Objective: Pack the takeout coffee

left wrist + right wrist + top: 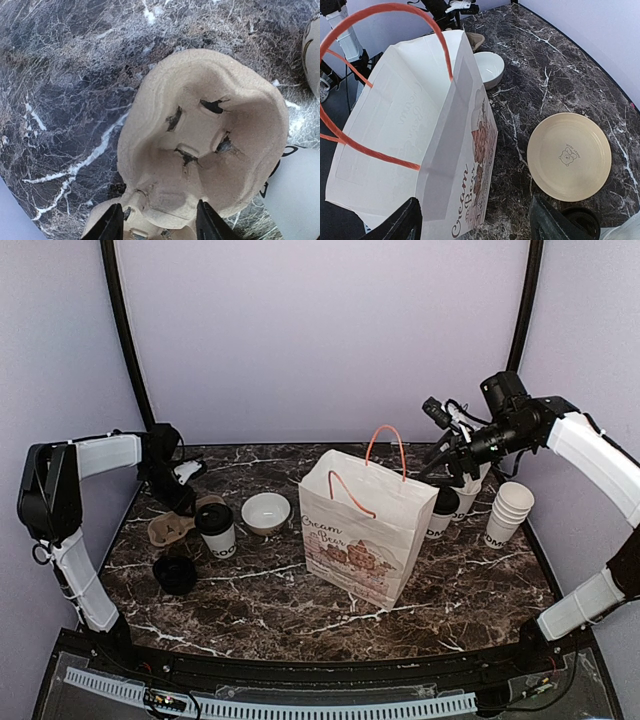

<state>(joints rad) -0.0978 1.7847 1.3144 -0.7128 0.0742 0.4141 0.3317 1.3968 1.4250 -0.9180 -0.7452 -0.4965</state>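
pale lilac walls (pixel 320 330), dark marble tabletop (pixel 250 605) (white-veined), black corner poles (pixel 123 330)

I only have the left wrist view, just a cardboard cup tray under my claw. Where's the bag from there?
Observer: The paper bag stands upright mid-table, to the right of the cup tray, with its mouth open.
Operator: Any lidded coffee past it?
Observer: Yes, one lidded cup stands just right of the bag, near the stack of lidless cups.
Operator: And the right claw?
Observer: The right claw hangs open and empty over the table beside the bag.
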